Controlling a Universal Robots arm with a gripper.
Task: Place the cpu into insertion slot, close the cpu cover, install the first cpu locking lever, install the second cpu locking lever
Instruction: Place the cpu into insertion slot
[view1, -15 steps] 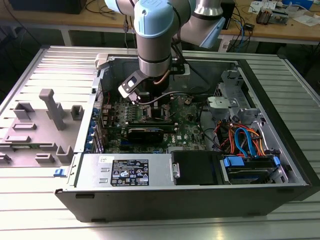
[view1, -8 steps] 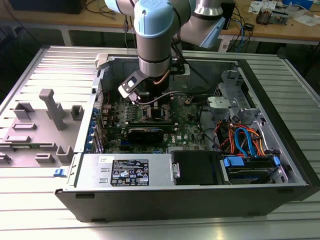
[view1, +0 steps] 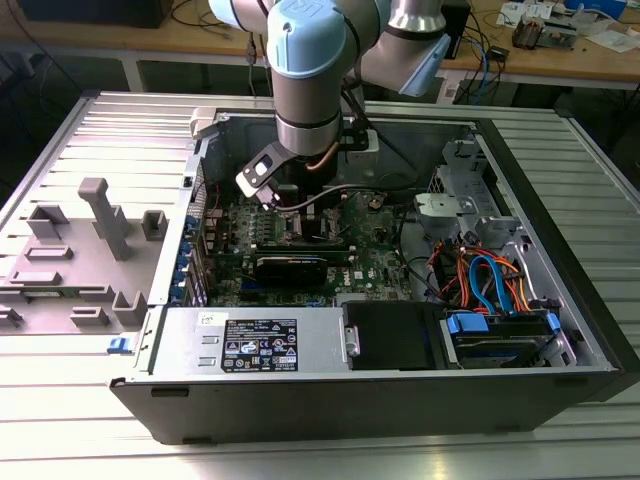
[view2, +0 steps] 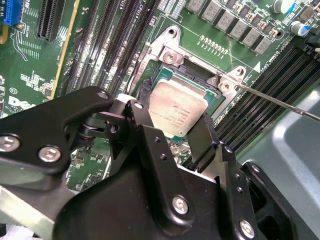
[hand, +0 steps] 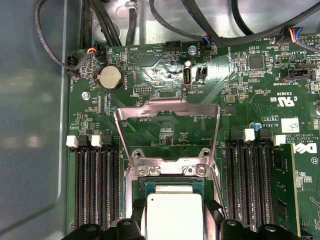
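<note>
pincer holds cpu over insertion slot; cpu cover raised, memory slots flanking.

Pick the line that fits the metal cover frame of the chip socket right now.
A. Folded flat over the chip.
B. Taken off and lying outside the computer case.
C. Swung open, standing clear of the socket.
C: in the first wrist view the cover stands swung open behind the socket, while the end effector grips the chip over the socket.
</note>
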